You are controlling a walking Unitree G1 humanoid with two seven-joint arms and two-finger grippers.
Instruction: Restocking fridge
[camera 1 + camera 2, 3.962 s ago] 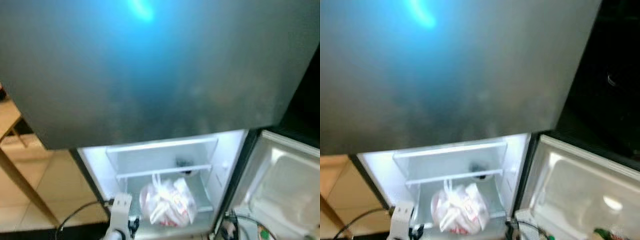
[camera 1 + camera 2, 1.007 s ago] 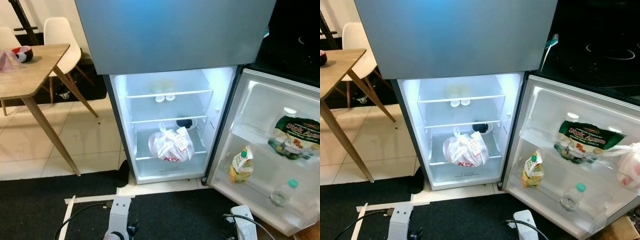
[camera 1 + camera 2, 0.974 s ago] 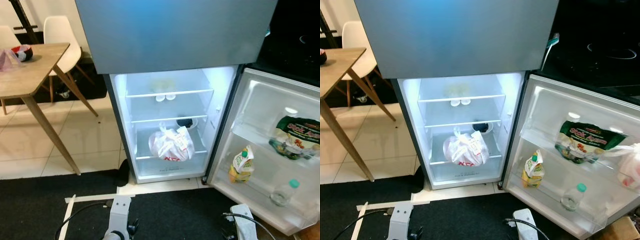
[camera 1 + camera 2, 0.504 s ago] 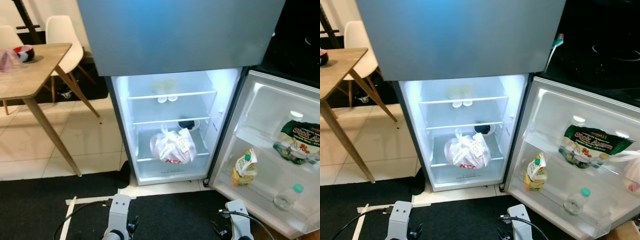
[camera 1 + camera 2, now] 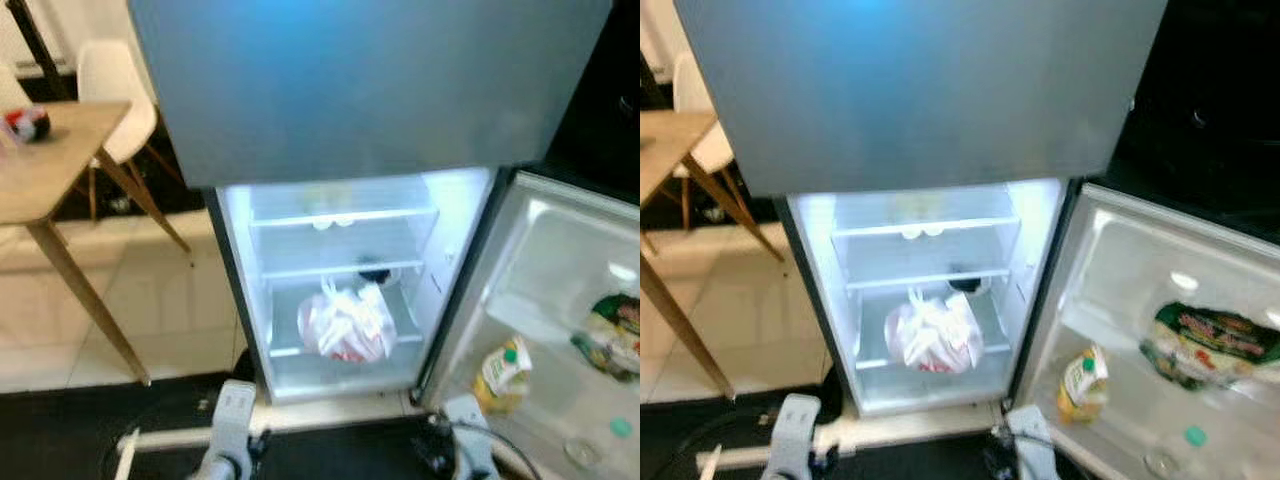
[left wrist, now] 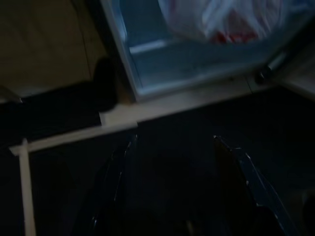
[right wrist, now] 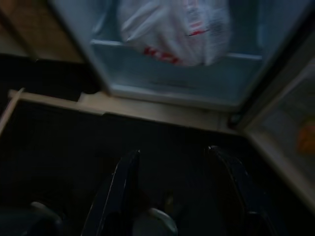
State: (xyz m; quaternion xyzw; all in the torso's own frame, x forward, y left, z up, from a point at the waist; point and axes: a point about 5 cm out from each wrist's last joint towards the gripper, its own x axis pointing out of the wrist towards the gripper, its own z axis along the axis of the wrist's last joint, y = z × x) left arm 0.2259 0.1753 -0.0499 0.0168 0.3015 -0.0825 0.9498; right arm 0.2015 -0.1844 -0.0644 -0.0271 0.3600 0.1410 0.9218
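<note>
Two grippers, your left gripper [image 6: 172,147] and right gripper [image 7: 170,162], hung with fingers apart before the lit open grey fridge [image 5: 930,300] holding a white plastic bag [image 5: 933,333].

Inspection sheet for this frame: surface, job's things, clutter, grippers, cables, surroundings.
Surface: dark mat before the open fridge; pale tiles beyond.
Job's things: white plastic bag on a lower shelf; dark bowl behind it; yellow carton, green packet and bottle in the door.
Clutter: nothing seen.
Grippers: left gripper and right gripper both open, empty, low over the mat.
Cables: dark cable at the right arm.
Surroundings: wooden table, white chair.
</note>
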